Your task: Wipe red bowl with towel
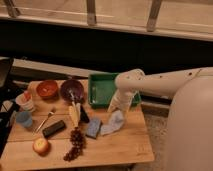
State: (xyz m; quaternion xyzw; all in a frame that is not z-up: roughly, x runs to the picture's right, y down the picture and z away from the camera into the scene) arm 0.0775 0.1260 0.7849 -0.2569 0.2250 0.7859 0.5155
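Note:
The red bowl (47, 89) sits at the back left of the wooden table (125, 147), to the left of a darker purple bowl (72, 90). The towel (113, 123) lies crumpled on the table right of centre, beside a blue sponge (93, 128). My gripper (117, 108) points down from the white arm directly above the towel's upper end, in front of the green tray. Whether it touches the cloth is not visible. The gripper is far to the right of the red bowl.
A green tray (102, 92) stands at the back right of the table. Grapes (75, 142), an apple (41, 145), a black bar (53, 128), a fork (45, 120), a blue cup (23, 119) and a white cup (25, 101) fill the left half.

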